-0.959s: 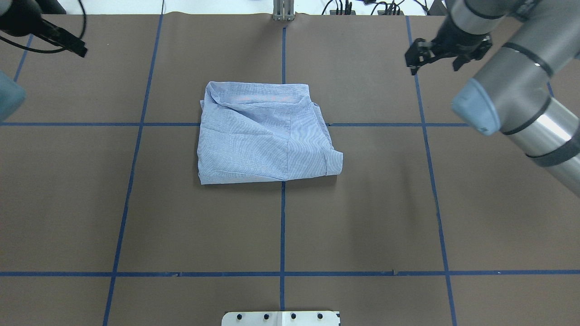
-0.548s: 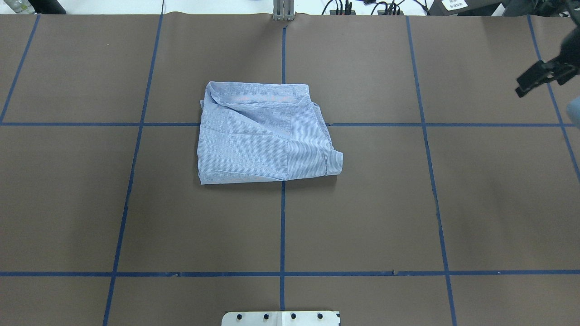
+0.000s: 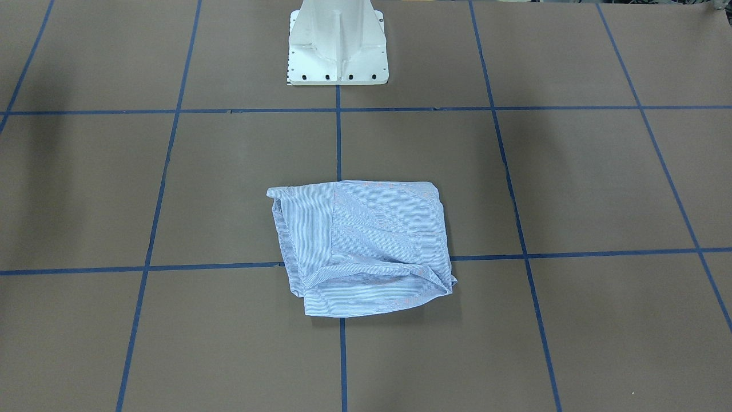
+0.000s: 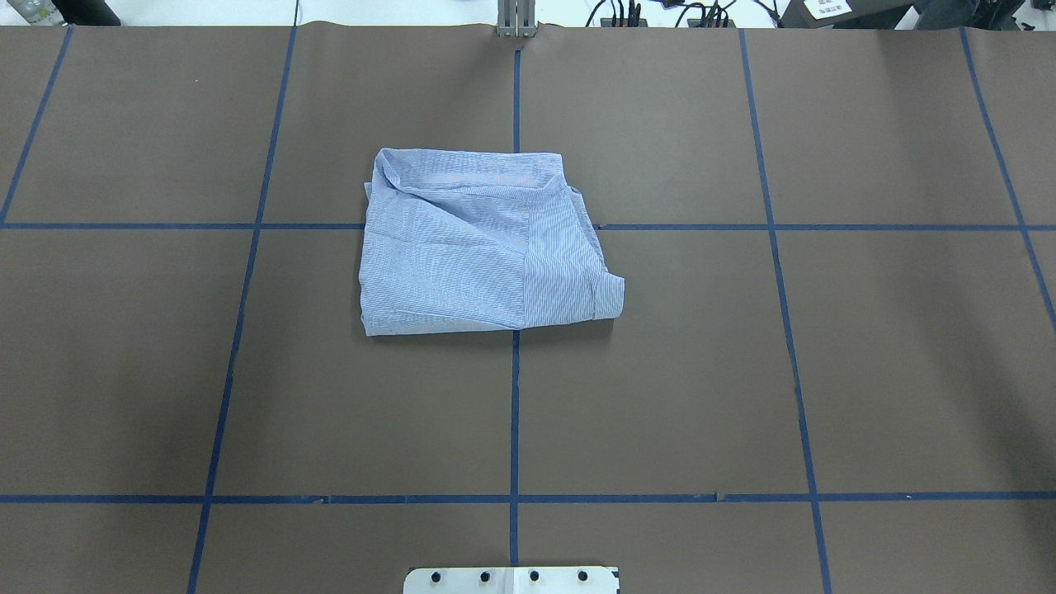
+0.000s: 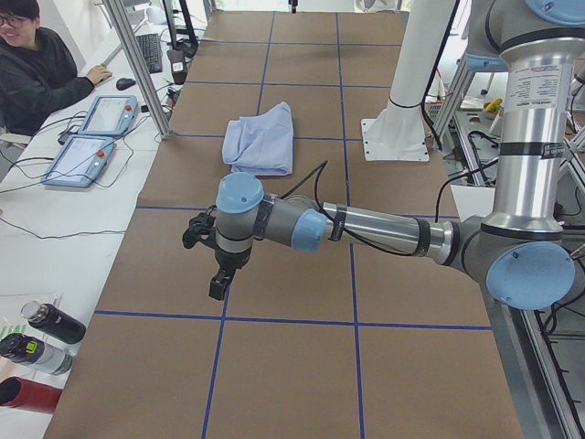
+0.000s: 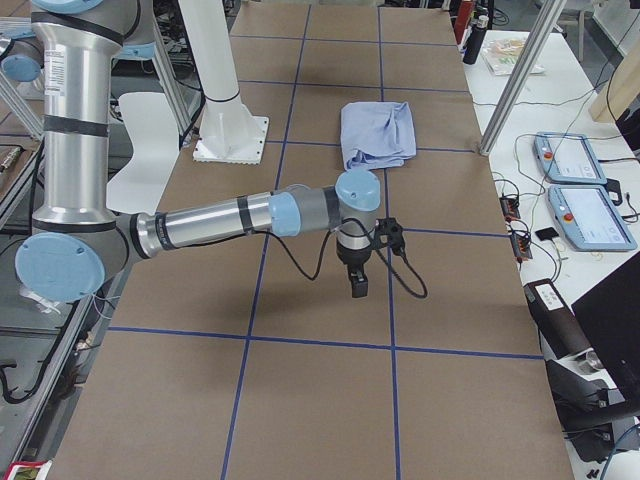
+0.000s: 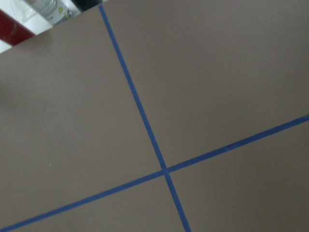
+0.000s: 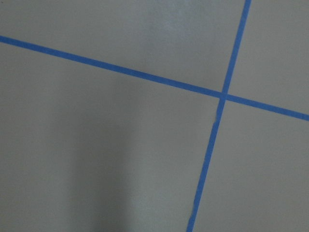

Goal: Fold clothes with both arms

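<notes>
L hand point(image 5: 212, 265), R hand point(image 6: 361, 263): well apart from folded shirt point(image 4: 483, 243)

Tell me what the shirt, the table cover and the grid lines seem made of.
Shirt: thin woven cloth, probably cotton, matte; fine stripes, soft creases. Table cover: brown paper or card, matte; its far edge ripples. Grid lines: blue tape, likely; small breaks at crossings.

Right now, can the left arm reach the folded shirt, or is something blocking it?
Probably yes. The left gripper hangs above the table, well apart from the shirt, and only brown table surface shows between them. Nothing lies on the shirt.
</notes>
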Tool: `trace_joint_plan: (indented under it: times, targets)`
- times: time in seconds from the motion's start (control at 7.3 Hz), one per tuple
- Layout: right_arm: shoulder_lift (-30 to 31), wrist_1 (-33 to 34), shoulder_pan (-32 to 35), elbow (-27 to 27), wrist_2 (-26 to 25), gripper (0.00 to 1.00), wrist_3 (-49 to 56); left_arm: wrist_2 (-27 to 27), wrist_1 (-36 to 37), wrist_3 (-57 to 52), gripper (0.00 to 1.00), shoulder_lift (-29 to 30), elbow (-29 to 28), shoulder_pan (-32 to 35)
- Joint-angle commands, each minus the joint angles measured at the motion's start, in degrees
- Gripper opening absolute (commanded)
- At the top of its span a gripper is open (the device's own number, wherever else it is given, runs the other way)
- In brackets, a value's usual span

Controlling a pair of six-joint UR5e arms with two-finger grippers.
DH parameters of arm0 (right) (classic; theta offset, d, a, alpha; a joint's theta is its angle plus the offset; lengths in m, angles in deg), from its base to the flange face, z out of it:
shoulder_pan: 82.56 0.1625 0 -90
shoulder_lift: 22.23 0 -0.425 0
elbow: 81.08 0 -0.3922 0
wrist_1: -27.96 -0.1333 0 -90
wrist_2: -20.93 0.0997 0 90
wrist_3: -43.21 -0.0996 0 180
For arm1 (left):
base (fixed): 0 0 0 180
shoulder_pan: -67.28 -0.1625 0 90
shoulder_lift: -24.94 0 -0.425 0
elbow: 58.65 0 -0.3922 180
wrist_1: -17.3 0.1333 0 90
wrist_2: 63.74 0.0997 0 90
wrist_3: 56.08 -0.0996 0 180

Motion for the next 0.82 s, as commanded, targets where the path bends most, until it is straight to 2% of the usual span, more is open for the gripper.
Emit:
trace_joint_plan:
  times: [0.0,0.27,0.41,0.68]
  targets:
    - [2.09,-1.19,0.49,0.2,-0.14,1.0,-2.31,-0.11,0.51,0.67,1.0,-1.7,1.1,1.29]
    - [2.18,-1.45,0.49,-0.24,-0.06,1.0,-4.76,-1.23,0.52,1.45,1.0,-4.95,-0.46,1.3]
    - [2.18,-1.45,0.58,-0.59,-0.14,1.0,-5.91,-6.38,0.09,3.37,1.0,-7.49,0.48,1.38]
    - [3.67,-1.45,0.58,-1.12,0.03,1.0,-7.93,-7.58,0.44,3.83,1.0,-7.34,0.06,1.12]
